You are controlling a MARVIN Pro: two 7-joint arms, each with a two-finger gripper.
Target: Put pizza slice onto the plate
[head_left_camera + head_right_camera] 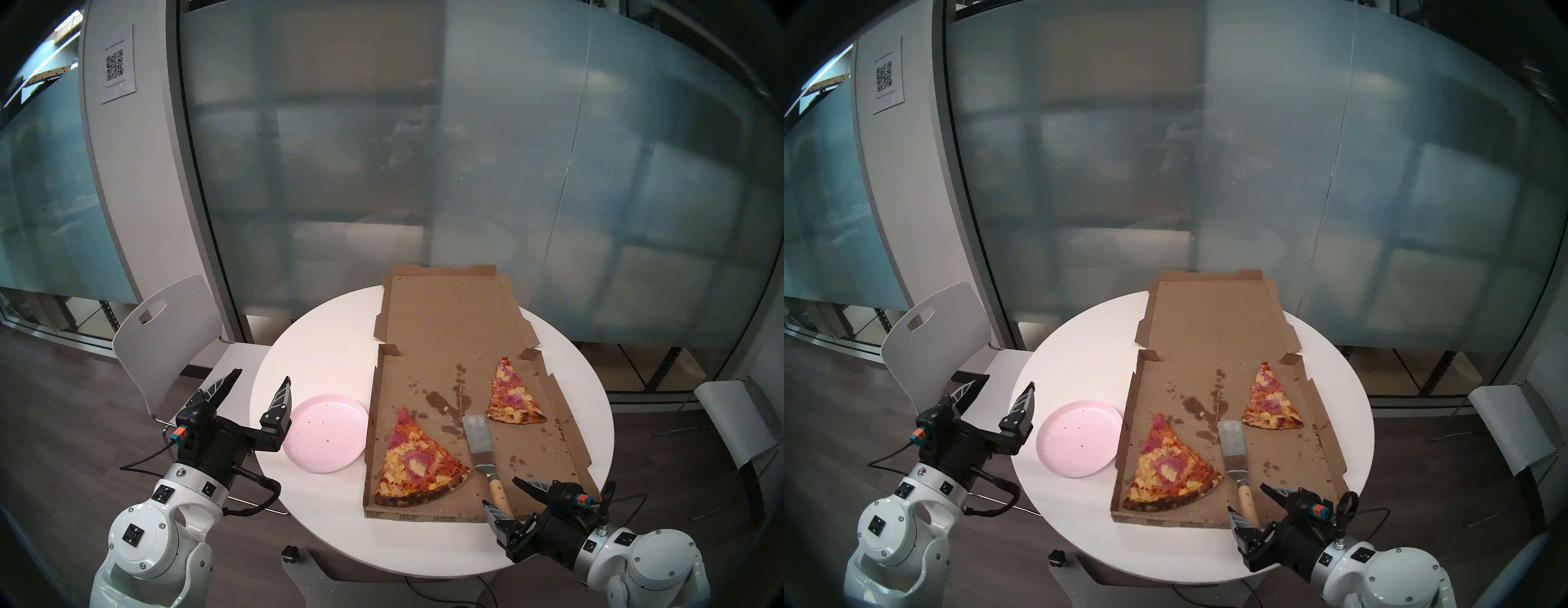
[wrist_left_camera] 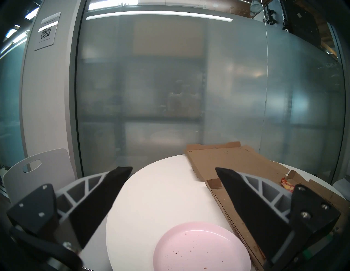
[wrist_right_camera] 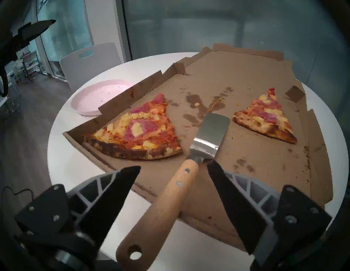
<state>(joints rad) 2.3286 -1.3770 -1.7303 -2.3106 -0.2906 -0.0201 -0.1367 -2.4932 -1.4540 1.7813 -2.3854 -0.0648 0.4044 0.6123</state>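
Your right claw [image 3: 173,166] is spread wide, empty, its fingers on either side of the spatula's [image 3: 170,191] wooden handle without touching it. The blade lies flat in the open pizza box [image 1: 449,322], straight ahead of that claw. The pizza slice [image 1: 418,460], charred crust nearest you, sits in the box just ahead and left of the right claw, close beside the blade. The smaller slice [image 1: 511,399] lies farther ahead to the right.

Your left claw [image 1: 259,378] is also spread apart, holding nothing, at the white counter's [image 1: 322,339] near-left edge. The plate [image 1: 324,433] rests just ahead-right of it, beside the box wall, bare except for crumbs.
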